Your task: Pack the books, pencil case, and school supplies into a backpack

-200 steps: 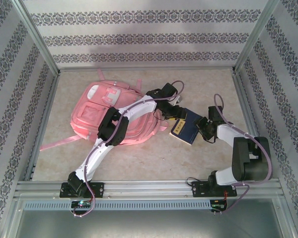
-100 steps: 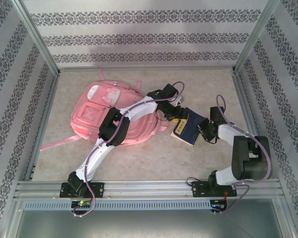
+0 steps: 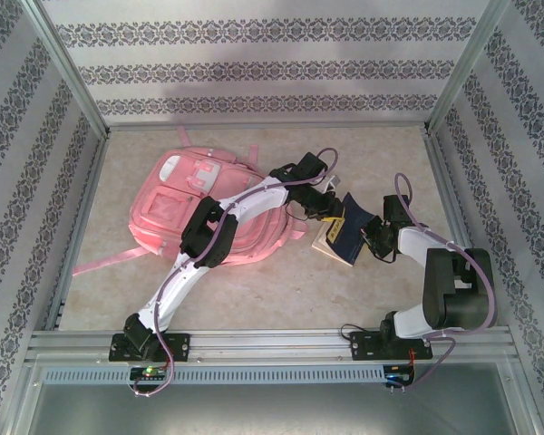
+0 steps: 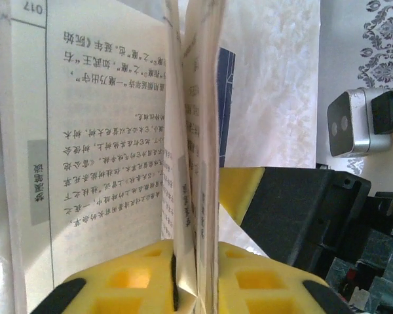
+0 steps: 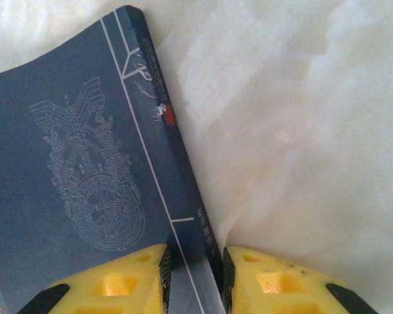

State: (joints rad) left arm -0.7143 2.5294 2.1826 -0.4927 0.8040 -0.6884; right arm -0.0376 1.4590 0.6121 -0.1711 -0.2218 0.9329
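Right gripper pinching the cover edge of the navy book | left gripper clamped on that book's pages | book right of centre in the top view, beside the backpack at centre left, not inside | I judge this book unpacked, stowing left to do.

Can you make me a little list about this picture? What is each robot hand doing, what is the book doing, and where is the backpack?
left gripper: shut on a bunch of printed pages of the navy book
right gripper: shut on the navy book's cover, at its spine edge
navy book: partly open and tilted, held between both grippers, just right of the backpack
backpack: pink, lying flat on the table, with the left arm reaching over it
book packed: not yet
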